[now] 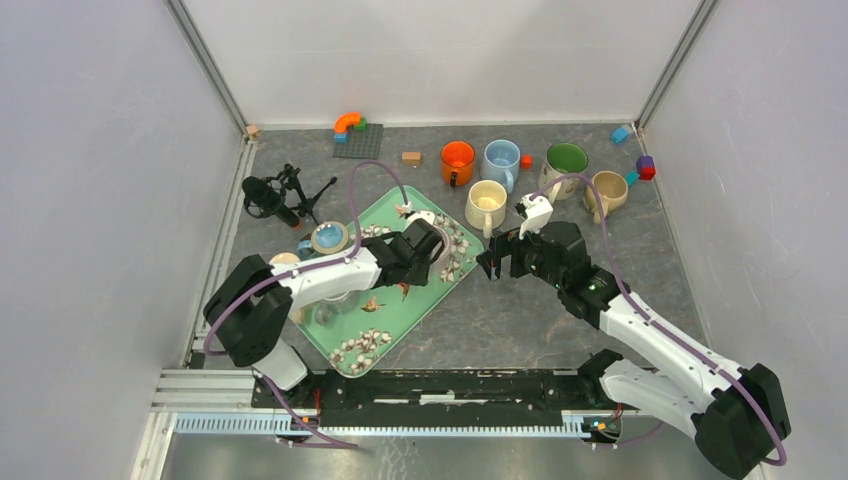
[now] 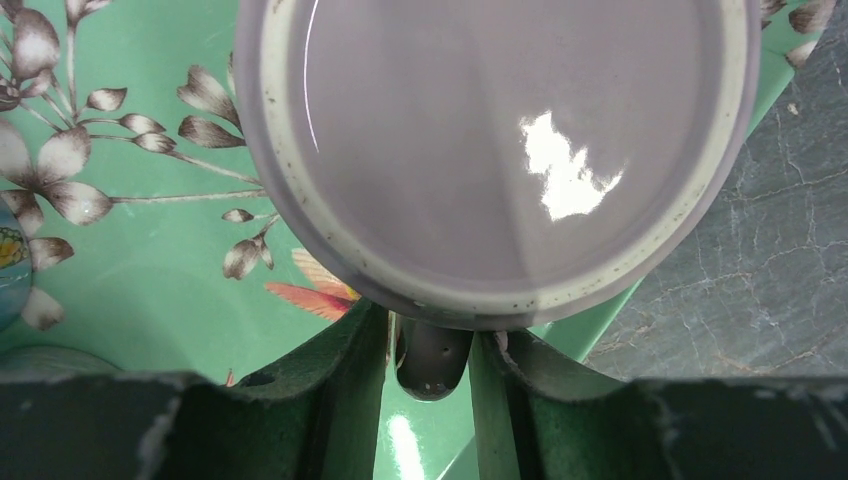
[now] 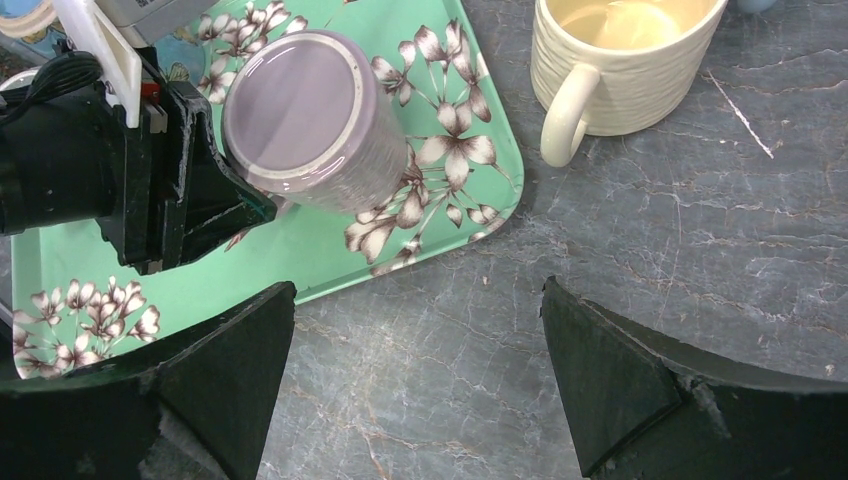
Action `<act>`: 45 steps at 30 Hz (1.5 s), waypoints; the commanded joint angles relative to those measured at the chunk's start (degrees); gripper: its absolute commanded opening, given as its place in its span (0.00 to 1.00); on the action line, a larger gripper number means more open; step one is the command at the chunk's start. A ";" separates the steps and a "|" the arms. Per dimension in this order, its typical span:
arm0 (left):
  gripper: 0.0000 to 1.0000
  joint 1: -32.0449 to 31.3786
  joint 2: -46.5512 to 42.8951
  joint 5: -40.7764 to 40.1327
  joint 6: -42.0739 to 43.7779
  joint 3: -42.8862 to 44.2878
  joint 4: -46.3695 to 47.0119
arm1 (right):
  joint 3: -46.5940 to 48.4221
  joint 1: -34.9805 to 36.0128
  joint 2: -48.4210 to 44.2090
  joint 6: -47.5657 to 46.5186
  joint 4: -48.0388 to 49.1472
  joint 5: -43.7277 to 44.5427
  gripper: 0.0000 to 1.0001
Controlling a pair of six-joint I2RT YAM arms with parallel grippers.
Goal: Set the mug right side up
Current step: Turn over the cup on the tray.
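Observation:
A lilac mug (image 3: 300,110) is over the far corner of the green floral tray (image 3: 300,255), bottom side up and tilted, its flat base facing the cameras. In the left wrist view the base (image 2: 500,150) fills the upper middle of the frame. My left gripper (image 2: 430,330) is shut on the mug's handle (image 2: 432,365), with one finger on each side of it. In the top view the left gripper (image 1: 432,240) covers most of the mug. My right gripper (image 3: 418,300) is open and empty over the bare grey table just right of the tray, and it also shows in the top view (image 1: 490,262).
A cream mug (image 1: 486,205) stands upright just beyond the right gripper. Orange (image 1: 457,160), blue (image 1: 501,160), green-lined (image 1: 565,165) and beige (image 1: 608,192) mugs stand in a row at the back. A microphone stand (image 1: 275,195) stands left of the tray (image 1: 380,330), and a blue mug is upside down at the tray's left edge.

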 commanded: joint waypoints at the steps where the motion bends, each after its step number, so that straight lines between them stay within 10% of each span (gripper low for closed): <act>1: 0.41 -0.34 -2.34 -3.71 0.07 -0.63 4.33 | 0.68 0.21 0.51 -0.94 1.38 0.79 0.98; 25: 0.40 -0.42 -3.74 -6.76 3.30 -3.27 9.46 | 0.36 0.25 1.42 -0.65 1.79 0.17 0.98; 36: 0.02 -0.38 -2.22 -9.07 3.72 -1.26 10.15 | -0.70 0.21 2.27 0.41 3.15 -0.76 0.98; 45: 0.02 -0.42 -9.65 -9.04 3.81 -2.81 13.58 | -3.39 0.15 3.02 4.78 8.93 -4.75 0.98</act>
